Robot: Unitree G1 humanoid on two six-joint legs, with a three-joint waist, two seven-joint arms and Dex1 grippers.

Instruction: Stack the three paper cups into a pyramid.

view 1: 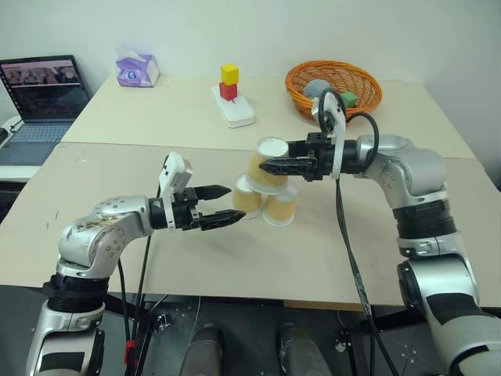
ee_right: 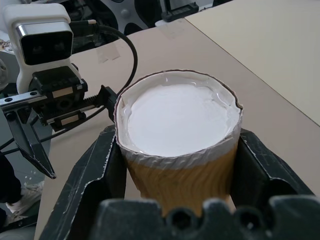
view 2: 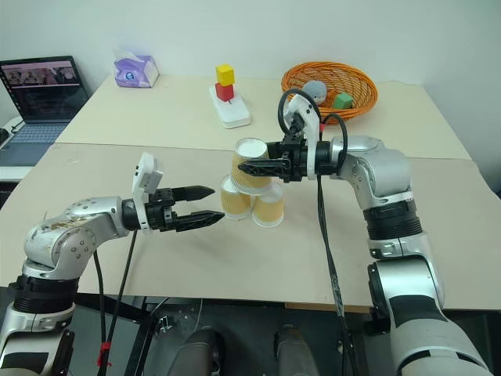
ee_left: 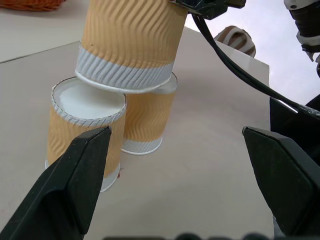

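Three paper cups sit upside down near the middle of the front desk (view 1: 117, 258): two base cups side by side, left base cup (view 1: 247, 197) and right base cup (view 1: 280, 207), touching or nearly so, and the top cup (view 1: 268, 166) tilted across their white bottoms, so the pyramid is roughly formed but the top one isn't level. Right gripper (view 1: 274, 166) has its fingers on either side of the top cup's ribbed wall; in the right wrist view the jaws flank the cup (ee_right: 180, 145), but whether they squeeze it or have just let go, cannot tell. Left gripper (view 1: 223, 205) is spread wide with nothing in it, just beside the left base cup, not touching. Handling judgement: these cups look very light, thin-walled and easily crushed or dented; the corrugated sleeve should give decent friction, the ribbed white rim band too. Best hold is probably mid-wall, opposite sides, with light pressure. The stack likely topples with any nudge, so the top cup's tilt is the risk.
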